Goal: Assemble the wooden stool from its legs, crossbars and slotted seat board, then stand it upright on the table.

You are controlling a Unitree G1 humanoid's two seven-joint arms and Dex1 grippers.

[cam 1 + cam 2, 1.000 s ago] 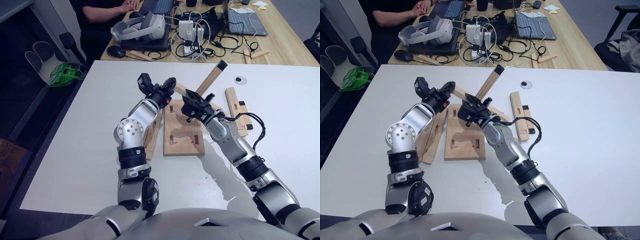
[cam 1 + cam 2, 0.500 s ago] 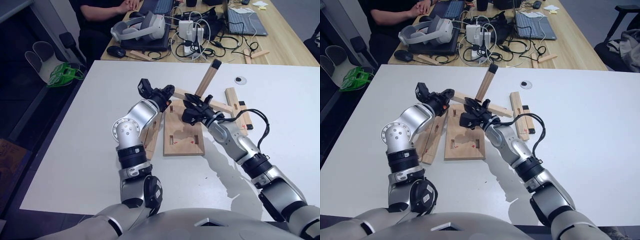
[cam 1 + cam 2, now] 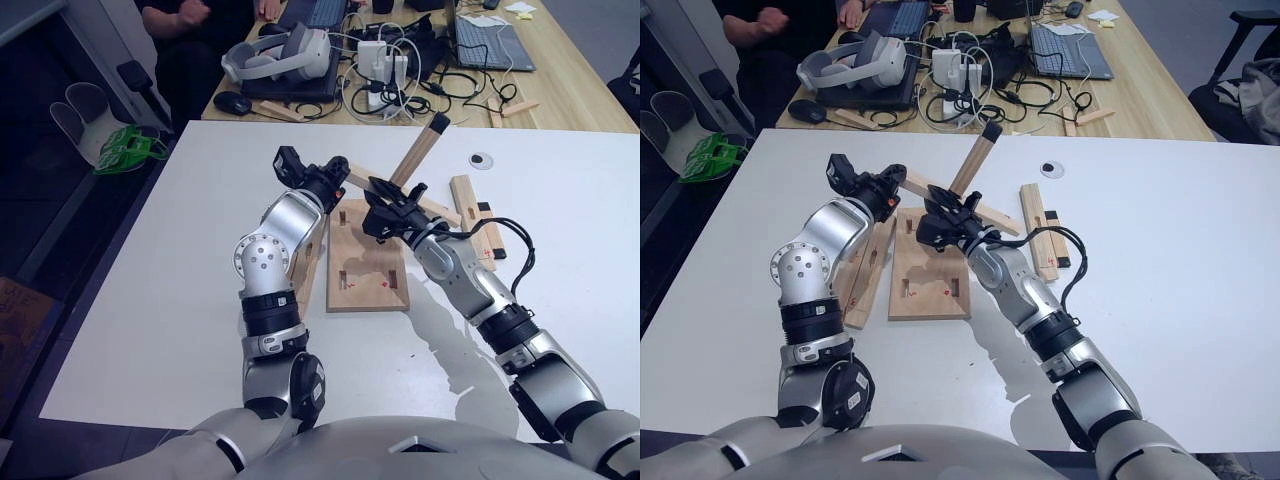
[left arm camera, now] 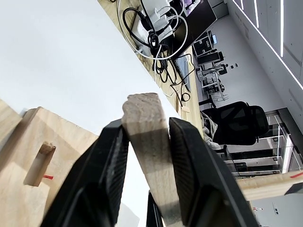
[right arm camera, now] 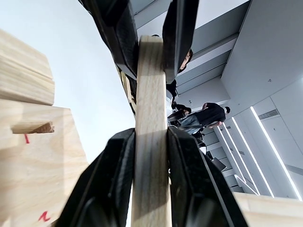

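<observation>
A slotted seat board (image 3: 367,262) lies flat on the white table (image 3: 180,260). Above its far edge, my left gripper (image 3: 335,180) and right gripper (image 3: 383,205) are both shut on one wooden crossbar (image 3: 440,211). The crossbar (image 4: 147,137) sits between the left fingers, and the right fingers clamp the crossbar (image 5: 150,142) farther along. A leg with a black tip (image 3: 420,150) rises tilted from the crossbar beside the right gripper. More wooden parts (image 3: 305,268) lie left of the board. Another leg (image 3: 468,205) lies to its right.
A small round disc (image 3: 481,160) lies at the table's far right. Behind the table stands a wooden desk (image 3: 560,85) with a headset, cables and laptops. The white tabletop in front of and to the right of the board is open.
The black-tipped leg swung nearer to upright half a second ago and has now tipped back to the right. Both grippers shifted slightly and kept their hold on the crossbar.
</observation>
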